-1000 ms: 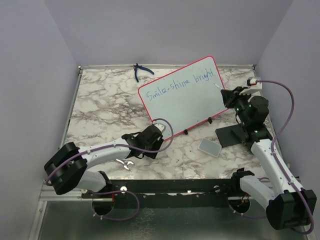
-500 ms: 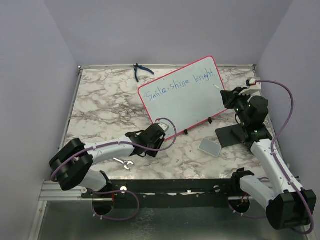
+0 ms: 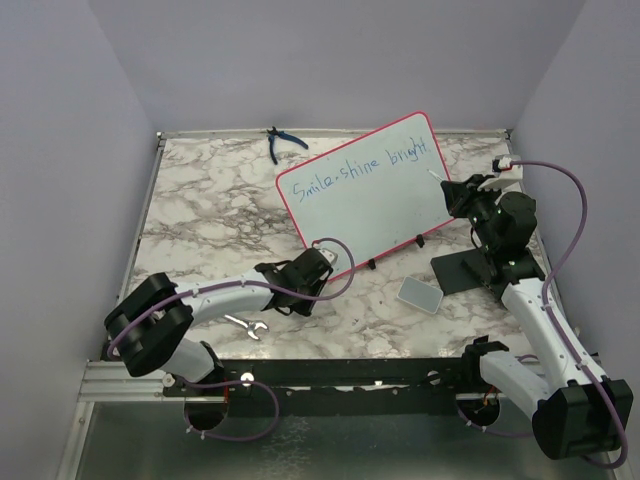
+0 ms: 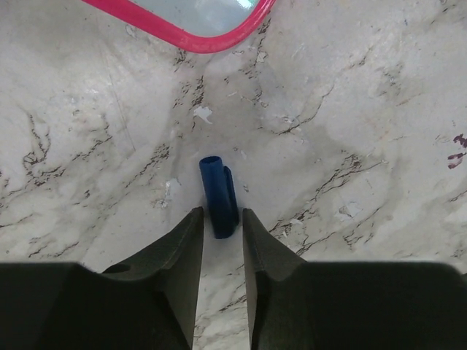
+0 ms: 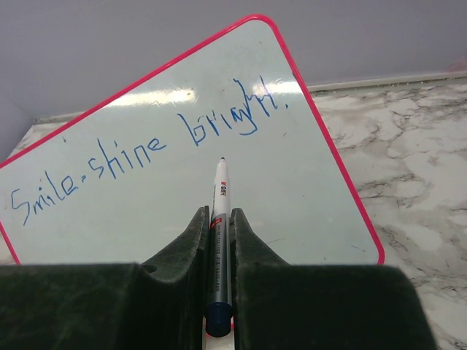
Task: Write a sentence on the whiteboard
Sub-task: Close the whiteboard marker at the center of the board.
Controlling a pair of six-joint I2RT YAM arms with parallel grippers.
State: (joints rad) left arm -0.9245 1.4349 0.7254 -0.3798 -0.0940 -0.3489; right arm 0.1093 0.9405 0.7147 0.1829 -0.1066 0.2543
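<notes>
Whiteboard (image 3: 385,215) 1 | sentence (image 3: 360,166) 1 | marker (image 5: 219,219) 1 | blue cap (image 4: 218,191) 1

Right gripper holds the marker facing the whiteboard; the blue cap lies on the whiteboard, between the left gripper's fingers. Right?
No: the blue cap lies on the marble table, short of the pink frame of the whiteboard; the left wrist view shows it. Its near end sits between the fingers of the left gripper, and the right gripper holds the marker.
</notes>
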